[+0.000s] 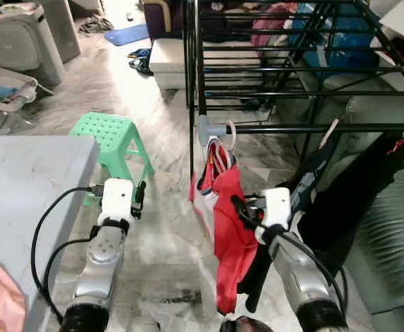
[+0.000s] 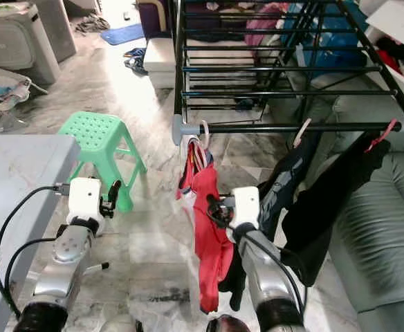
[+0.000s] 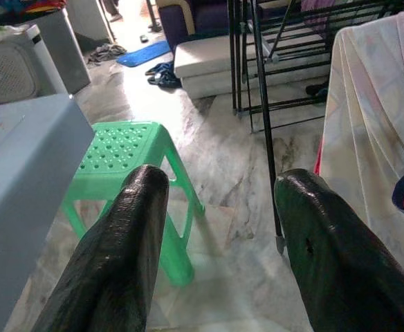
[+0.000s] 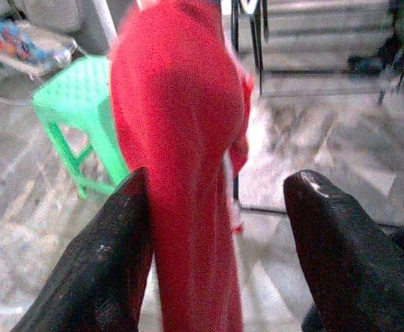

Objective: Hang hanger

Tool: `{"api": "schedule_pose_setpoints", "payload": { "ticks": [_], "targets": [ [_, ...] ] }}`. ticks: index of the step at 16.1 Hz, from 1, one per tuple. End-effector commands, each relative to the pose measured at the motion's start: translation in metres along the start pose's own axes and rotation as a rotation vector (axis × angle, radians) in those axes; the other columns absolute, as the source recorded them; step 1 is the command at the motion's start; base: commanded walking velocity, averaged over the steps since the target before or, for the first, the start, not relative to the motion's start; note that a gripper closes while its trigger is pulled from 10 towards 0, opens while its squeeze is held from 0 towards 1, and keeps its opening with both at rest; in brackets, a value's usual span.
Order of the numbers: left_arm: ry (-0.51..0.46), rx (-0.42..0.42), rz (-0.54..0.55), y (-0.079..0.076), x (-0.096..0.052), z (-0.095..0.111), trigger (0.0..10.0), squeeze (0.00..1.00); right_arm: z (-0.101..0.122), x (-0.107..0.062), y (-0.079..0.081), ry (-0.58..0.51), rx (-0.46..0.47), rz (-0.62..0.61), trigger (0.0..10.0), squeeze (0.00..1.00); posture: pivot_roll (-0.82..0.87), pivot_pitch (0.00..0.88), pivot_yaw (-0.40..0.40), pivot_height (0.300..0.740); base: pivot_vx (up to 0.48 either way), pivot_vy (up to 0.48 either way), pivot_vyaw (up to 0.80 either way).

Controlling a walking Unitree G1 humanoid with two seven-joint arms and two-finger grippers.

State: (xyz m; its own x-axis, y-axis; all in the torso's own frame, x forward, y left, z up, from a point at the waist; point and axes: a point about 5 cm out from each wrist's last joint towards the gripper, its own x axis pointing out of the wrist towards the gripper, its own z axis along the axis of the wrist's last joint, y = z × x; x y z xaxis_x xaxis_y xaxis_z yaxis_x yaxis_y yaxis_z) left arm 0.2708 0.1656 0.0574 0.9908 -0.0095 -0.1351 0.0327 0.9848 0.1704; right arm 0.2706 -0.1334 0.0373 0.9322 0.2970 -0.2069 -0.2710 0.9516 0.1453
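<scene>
- The hanger [image 1: 223, 142] is already hooked over the front rail [image 1: 313, 128] of the drying rack [image 1: 285, 69], near the rail's grey end joint; a red garment [image 1: 230, 235] hangs from it, dropping almost to the floor
- The right gripper [image 1: 239, 207] sits level with the red cloth, just beside it; in the right wrist view its fingers [image 4: 105, 256] are spread wide with the cloth between them — one finger close to the fabric, whether touching I cannot tell, the other apart; it pinches nothing
- The left gripper [image 1: 140, 195] is held up well to the left of the rack, near the green stool [image 1: 112, 142]; its fingers [image 3: 119, 256] are spread too, with nothing between them but floor and stool beyond
- Dark garments [image 1: 347, 194] hang further along the same rail, to the right of the red one, in front of a sofa [image 1: 389, 228]; a grey table [image 1: 29, 180] stands at the robot's left
- Judged from how things lie, the hanging itself looks done; the step in hand is the release and the pulling clear
- The next move calls for drawing the right gripper straight back out of the cloth without snagging it; a sideways drag could pull the hook along the rail or off its end — the hook sits close to that end
</scene>
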Motion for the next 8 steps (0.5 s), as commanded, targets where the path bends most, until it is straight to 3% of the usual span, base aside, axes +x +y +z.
{"api": "schedule_pose_setpoints", "payload": {
  "ticks": [1,4,8],
  "targets": [
    [0.005,0.013,0.016,0.002,-0.004,-0.004,10.0,0.00,0.007,-0.006,0.002,-0.056,-0.027,0.008,10.0,1.00,0.00,0.000,0.026,0.740,0.000,0.000,0.00],
    [0.000,0.022,0.017,0.001,-0.009,-0.004,10.0,0.00,0.012,-0.020,-0.003,-0.113,-0.073,-0.028,10.0,1.00,-0.01,0.000,0.034,0.740,0.000,0.000,0.00],
    [-0.021,0.028,-0.002,-0.004,-0.018,-0.004,10.0,0.00,0.022,-0.045,-0.014,-0.181,-0.061,-0.114,10.0,1.00,-0.02,0.000,0.044,0.740,0.000,0.000,0.00]
  ]
}}
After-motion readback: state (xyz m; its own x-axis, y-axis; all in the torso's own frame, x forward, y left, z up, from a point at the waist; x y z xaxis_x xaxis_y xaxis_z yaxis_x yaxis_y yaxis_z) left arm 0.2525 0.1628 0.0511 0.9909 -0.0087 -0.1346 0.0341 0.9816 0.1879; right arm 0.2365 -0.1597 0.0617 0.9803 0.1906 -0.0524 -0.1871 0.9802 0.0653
